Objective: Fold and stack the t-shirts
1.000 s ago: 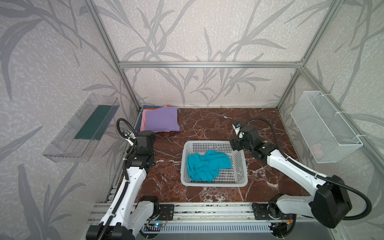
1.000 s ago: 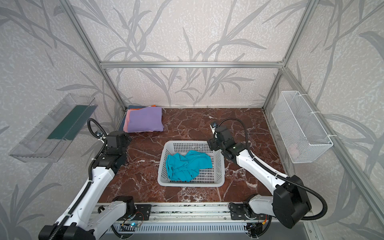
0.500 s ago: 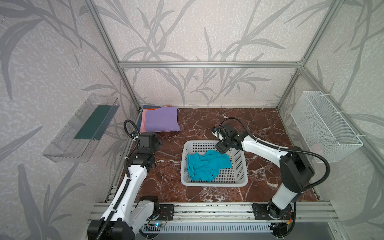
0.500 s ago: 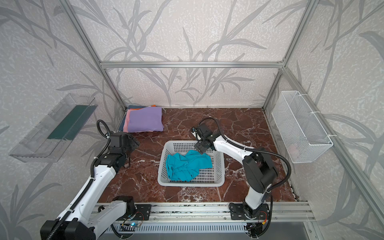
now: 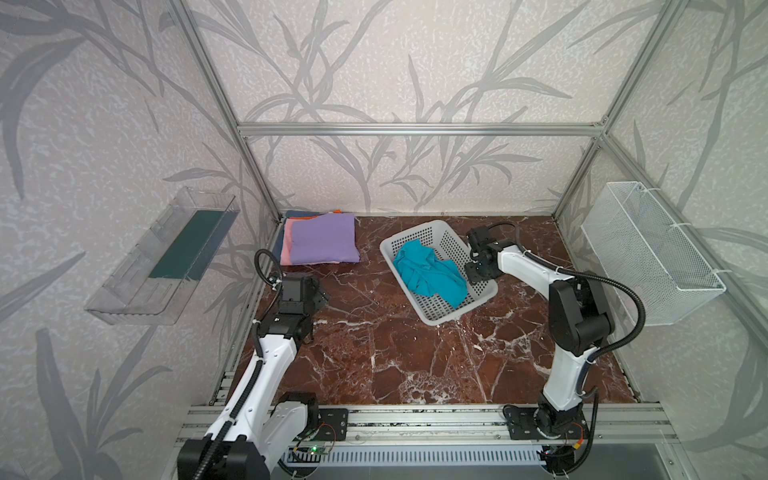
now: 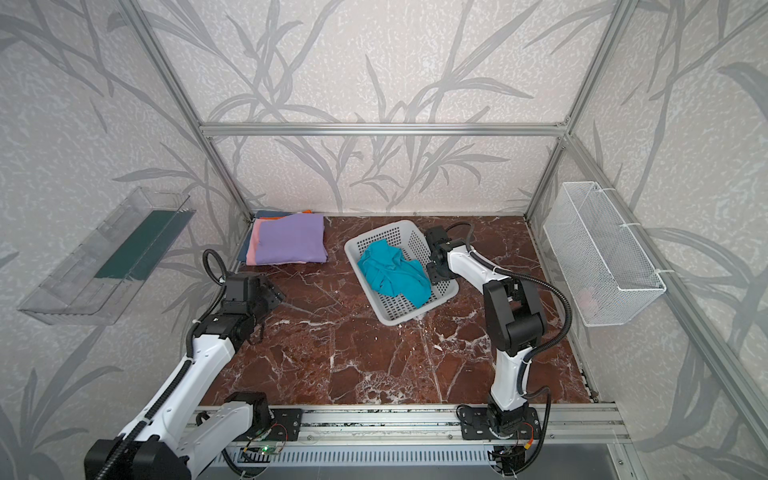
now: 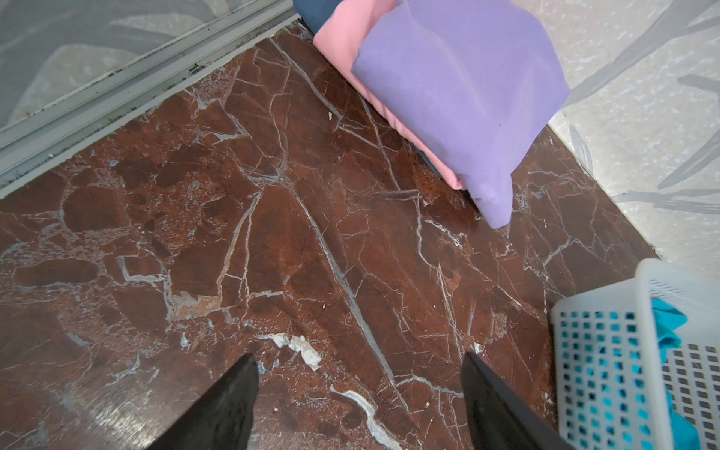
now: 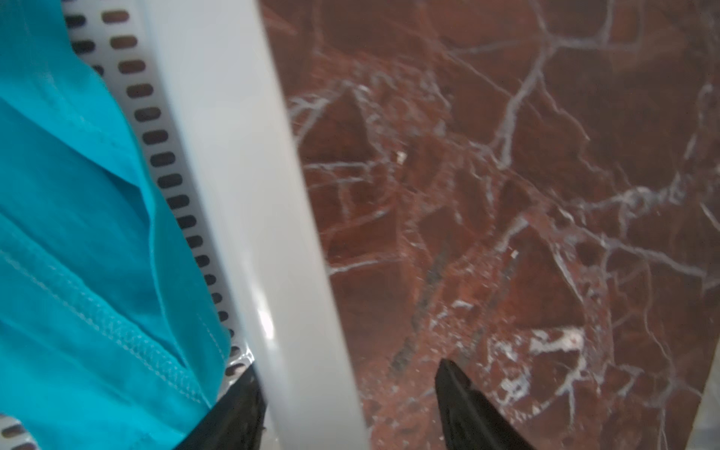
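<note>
Lower left, the left claw [image 7: 358, 358] hung wide open and empty above the table [image 5: 374, 353]. Right of centre, the right claw [image 8: 346, 368] stood open astride the rim of the basket [image 5: 409, 235], gripping nothing. Closing there might tip it and spill the crumpled teal shirt [image 5: 428, 276] inside. The folded stack [image 5: 324, 241] lay upper left.

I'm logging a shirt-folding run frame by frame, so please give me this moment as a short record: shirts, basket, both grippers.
teal t-shirt: crumpled, unfolded, lying inside the basket
white perforated basket: on the marble table, right of centre, askew to the table edges
folded stack: back-left corner; lilac t-shirt on top, pink t-shirt showing beneath
left gripper: open, over bare marble, holding nothing
right gripper: open, jaws straddling the basket rim, one inside beside the teal cloth, one outside
</note>
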`<state>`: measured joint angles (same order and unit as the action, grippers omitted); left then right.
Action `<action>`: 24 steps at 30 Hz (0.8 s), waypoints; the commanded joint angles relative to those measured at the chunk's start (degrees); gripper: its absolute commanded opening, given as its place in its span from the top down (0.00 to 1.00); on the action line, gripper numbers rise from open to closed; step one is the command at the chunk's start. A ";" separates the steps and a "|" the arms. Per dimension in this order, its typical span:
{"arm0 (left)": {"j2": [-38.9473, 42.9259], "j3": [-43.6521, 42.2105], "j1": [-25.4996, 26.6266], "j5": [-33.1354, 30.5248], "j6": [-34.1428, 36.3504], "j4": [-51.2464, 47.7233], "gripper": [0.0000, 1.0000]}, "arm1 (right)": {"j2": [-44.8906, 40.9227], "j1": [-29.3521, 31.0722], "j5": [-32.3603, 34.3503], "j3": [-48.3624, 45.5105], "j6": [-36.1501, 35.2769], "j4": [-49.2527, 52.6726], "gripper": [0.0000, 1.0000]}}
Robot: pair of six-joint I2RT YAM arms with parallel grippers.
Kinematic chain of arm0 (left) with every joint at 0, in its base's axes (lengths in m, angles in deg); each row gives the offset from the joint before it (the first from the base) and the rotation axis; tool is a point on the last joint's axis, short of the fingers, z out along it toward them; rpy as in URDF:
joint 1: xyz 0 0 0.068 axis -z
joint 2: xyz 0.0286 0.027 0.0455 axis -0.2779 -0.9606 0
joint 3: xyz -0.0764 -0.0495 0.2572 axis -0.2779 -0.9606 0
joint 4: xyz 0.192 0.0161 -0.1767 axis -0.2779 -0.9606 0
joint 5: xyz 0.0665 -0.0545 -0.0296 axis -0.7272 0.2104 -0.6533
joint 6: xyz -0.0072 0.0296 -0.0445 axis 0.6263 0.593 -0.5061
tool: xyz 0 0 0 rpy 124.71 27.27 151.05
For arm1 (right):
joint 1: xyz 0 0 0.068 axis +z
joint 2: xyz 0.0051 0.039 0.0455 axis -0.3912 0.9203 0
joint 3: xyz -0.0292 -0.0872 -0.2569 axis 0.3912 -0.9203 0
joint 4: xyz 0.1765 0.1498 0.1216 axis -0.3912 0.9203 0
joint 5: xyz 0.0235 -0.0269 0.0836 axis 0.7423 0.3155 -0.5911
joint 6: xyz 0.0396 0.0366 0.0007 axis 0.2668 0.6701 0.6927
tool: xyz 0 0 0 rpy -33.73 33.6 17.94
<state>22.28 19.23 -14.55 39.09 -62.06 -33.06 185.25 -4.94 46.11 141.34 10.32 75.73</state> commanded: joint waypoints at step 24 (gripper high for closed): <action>-18.76 9.14 14.40 11.05 1.42 5.44 0.33 | -0.53 4.90 -12.75 4.36 7.07 -4.86 0.23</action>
<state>3.84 25.06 -1.89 50.13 -62.08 -26.61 179.35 -0.05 40.58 142.61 15.79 67.74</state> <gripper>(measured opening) 0.669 0.774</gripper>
